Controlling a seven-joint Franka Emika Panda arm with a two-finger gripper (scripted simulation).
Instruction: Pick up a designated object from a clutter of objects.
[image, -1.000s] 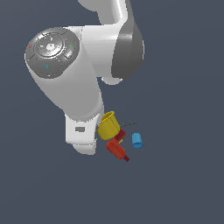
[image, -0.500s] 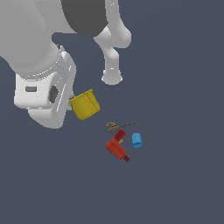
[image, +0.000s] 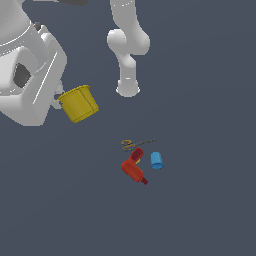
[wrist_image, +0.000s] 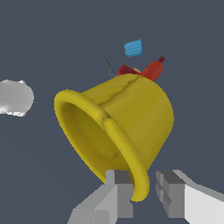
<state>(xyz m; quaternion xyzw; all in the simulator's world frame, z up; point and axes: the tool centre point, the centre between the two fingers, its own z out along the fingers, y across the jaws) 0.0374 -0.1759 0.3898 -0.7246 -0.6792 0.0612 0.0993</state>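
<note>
Clearly our claw is clamped on the rim of the yellow cup, one finger inside the wall and the other outside, so the cup hangs tilted with its mouth sideways. We judge it light, stiff and smooth; a thin rim pinch like this could let it swivel, so a deeper hold on the wall would be safer. In the exterior view the cup sits high, well apart from the red drill-shaped tool, which lies on the floor beside the blue cup and the scissors.
</note>
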